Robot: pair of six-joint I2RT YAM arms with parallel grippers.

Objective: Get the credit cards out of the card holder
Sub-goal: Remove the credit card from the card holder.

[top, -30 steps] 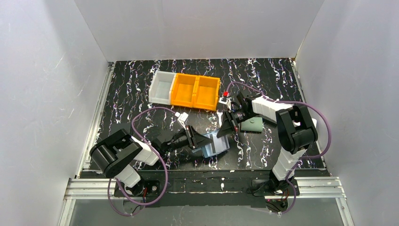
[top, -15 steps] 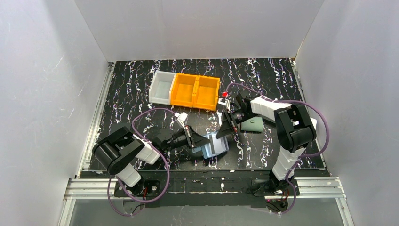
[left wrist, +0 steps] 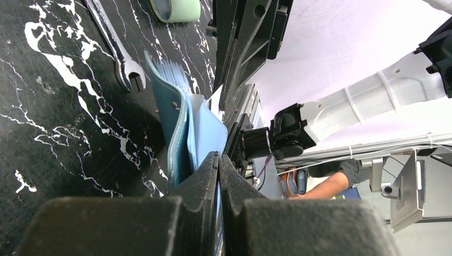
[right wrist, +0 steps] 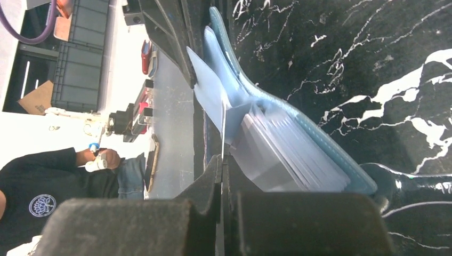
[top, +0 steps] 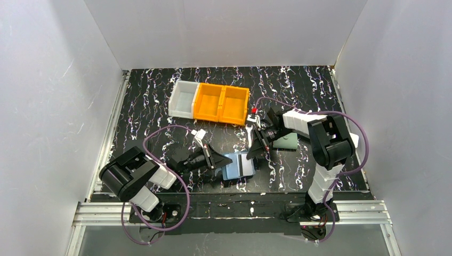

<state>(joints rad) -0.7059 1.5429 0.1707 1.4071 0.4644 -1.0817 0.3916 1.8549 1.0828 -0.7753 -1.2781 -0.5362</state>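
The open card holder shows fanned clear pockets, contents unclear.

The top view looks down from high behind the arm bases over the whole counter. Each wrist view sits low and close, sighting along its left hand or right hand. All three share the card holder, which the wrist views see from opposite sides.
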